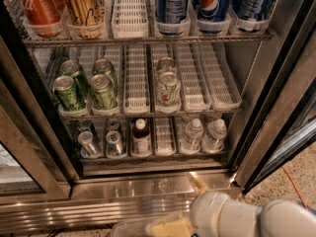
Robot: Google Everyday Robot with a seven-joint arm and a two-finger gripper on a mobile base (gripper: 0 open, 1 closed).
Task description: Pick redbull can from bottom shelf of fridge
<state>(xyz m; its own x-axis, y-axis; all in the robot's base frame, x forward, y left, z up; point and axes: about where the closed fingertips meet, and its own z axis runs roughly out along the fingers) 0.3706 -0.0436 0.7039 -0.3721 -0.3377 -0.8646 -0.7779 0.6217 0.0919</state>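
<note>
Several redbull cans [89, 143] on bottom shelf [163, 156]; gripper [170, 227] low, outside fridge [123, 189].

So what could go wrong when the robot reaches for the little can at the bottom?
The claw is low, outside the fridge, below the bottom shelf. The redbull can sits close between another slim can and a dark bottle, so the claw might knock those. The rack above hangs close too.
</note>
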